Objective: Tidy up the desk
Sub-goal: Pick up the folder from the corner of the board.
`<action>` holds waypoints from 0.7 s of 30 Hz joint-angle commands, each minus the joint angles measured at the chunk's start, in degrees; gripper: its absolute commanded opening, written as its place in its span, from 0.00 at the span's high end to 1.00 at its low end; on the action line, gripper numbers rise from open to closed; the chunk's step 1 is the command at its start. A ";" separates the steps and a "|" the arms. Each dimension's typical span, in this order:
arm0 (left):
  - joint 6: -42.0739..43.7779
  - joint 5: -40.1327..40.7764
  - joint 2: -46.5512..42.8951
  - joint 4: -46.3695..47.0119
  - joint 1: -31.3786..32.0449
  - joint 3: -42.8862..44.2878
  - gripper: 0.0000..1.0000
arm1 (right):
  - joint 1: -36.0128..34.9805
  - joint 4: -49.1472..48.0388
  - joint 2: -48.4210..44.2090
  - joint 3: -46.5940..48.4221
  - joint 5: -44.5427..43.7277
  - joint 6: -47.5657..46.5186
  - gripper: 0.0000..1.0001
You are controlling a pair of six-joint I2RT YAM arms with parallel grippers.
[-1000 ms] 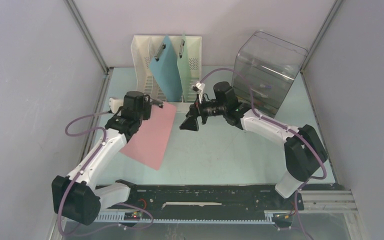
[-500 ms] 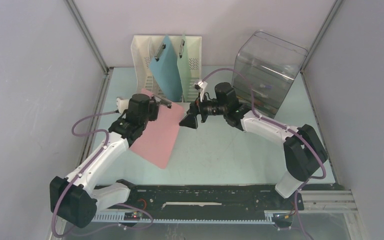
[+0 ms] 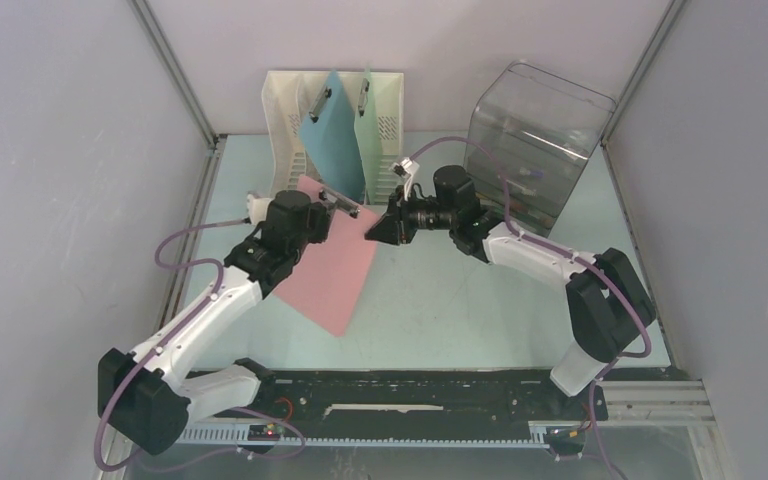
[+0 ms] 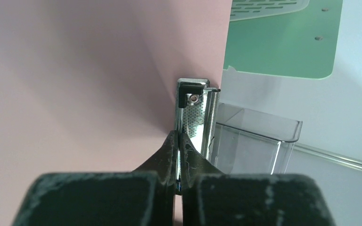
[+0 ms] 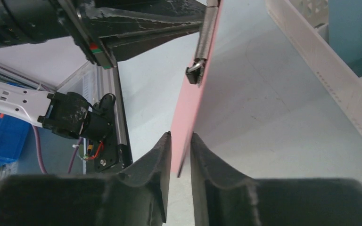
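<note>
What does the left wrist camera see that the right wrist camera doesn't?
Only the left wrist view shows the clear bin. Only the right wrist view shows the right end effector, its fingers on either side of the pink clipboard edge, and a blue crate off to the side. Both views show the pink clipboard and its metal clip.

Robotics lab test cell: grey panels (image 3: 50,150) in aluminium framing (image 3: 173,70) wall the desk (image 3: 460,300) ahead of and flanking the right gripper (image 3: 375,232); a black mounting rail (image 3: 410,385) lies behind it.
</note>
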State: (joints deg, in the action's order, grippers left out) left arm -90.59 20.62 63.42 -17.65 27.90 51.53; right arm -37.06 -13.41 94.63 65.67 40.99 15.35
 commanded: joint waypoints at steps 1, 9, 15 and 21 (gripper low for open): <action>-0.88 -0.11 -0.94 3.15 1.39 1.05 0.97 | 0.92 -3.36 -2.16 -1.08 -0.72 1.73 0.84; 6.79 -3.97 -4.40 9.50 1.62 -2.23 0.54 | 3.95 -2.72 -5.12 -2.75 1.84 3.75 1.00; 24.55 -10.30 -10.80 23.69 1.54 -8.76 0.25 | 8.53 -0.62 -7.90 -2.72 13.02 0.84 1.00; 50.63 -25.26 -21.68 32.80 1.24 -14.99 0.09 | 13.23 10.39 -12.33 -0.61 19.74 -14.20 1.00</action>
State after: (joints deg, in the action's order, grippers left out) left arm -62.06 6.74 48.88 5.69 29.10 38.11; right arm -26.24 -9.28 87.35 62.52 53.36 12.32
